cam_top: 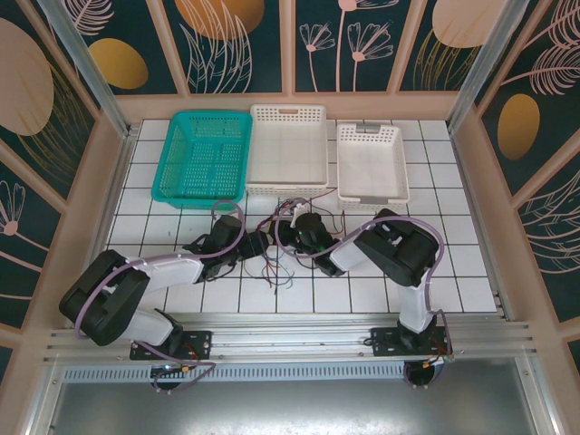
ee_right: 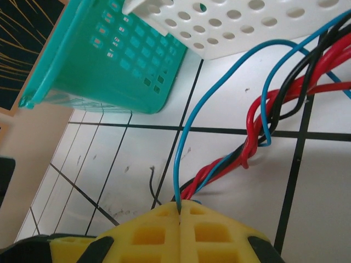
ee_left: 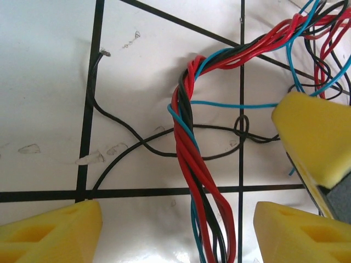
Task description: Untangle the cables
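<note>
The cables [cam_top: 279,268] lie tangled on the white tiled table between my two grippers. In the left wrist view a twisted bundle [ee_left: 192,164] of red, black and blue wires runs down between my left gripper's [ee_left: 175,222] yellow fingers [ee_left: 49,233], which stand open on either side without touching it. A loose black wire [ee_left: 126,148] curls across the tiles behind the bundle. A yellow finger [ee_left: 315,137] of the right gripper shows at the right. My right gripper [ee_right: 180,211] is shut on a single blue wire [ee_right: 184,142], which rises from between its pads; the bundle [ee_right: 247,148] lies just beyond. From above, the left gripper [cam_top: 268,243] and right gripper [cam_top: 292,234] almost meet.
Three baskets stand along the back: a teal basket [cam_top: 207,115] at left, a white basket [cam_top: 288,113] in the middle and a smaller white basket [cam_top: 372,131] at right. The teal basket [ee_right: 109,66] and a white basket [ee_right: 236,22] are close beyond the right gripper.
</note>
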`<action>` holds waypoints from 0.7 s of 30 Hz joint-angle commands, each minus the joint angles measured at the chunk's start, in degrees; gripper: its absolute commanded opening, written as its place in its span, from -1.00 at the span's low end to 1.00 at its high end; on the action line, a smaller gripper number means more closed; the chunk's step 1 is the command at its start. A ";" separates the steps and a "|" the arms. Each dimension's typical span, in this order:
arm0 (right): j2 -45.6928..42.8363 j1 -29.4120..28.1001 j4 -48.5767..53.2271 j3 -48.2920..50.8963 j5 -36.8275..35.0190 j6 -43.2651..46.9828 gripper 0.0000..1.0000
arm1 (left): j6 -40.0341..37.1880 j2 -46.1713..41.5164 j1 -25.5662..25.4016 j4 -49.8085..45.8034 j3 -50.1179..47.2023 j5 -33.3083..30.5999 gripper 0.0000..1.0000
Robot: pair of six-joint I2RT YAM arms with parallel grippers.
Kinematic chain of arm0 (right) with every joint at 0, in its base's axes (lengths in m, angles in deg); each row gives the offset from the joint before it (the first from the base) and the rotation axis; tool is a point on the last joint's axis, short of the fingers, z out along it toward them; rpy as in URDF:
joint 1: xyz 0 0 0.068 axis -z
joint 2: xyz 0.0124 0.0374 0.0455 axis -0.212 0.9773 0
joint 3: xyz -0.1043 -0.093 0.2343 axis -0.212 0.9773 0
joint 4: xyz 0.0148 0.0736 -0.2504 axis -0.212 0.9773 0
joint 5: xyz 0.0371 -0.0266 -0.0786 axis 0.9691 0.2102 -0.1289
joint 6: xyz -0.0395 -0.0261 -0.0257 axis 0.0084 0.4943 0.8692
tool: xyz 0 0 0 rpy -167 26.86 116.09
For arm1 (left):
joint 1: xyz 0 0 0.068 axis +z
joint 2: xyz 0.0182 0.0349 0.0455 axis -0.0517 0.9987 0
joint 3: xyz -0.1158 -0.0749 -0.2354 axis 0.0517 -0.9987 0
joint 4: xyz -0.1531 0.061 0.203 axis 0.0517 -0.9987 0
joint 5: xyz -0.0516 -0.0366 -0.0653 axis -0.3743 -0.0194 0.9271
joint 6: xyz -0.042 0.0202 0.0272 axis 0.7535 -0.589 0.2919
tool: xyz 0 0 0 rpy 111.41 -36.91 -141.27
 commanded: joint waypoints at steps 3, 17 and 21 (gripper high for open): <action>-2.18 -0.71 -3.95 0.74 2.07 -1.56 -1.00 | 2.32 1.19 -0.50 5.69 0.05 -3.01 0.28; -5.57 -0.94 -4.44 1.18 3.63 -3.64 -0.65 | 3.87 5.73 -0.99 9.85 -0.50 -3.05 -0.02; -6.26 -1.06 -4.67 1.71 3.63 -4.29 -0.35 | 4.13 6.21 -1.30 10.59 -0.09 -3.11 -0.08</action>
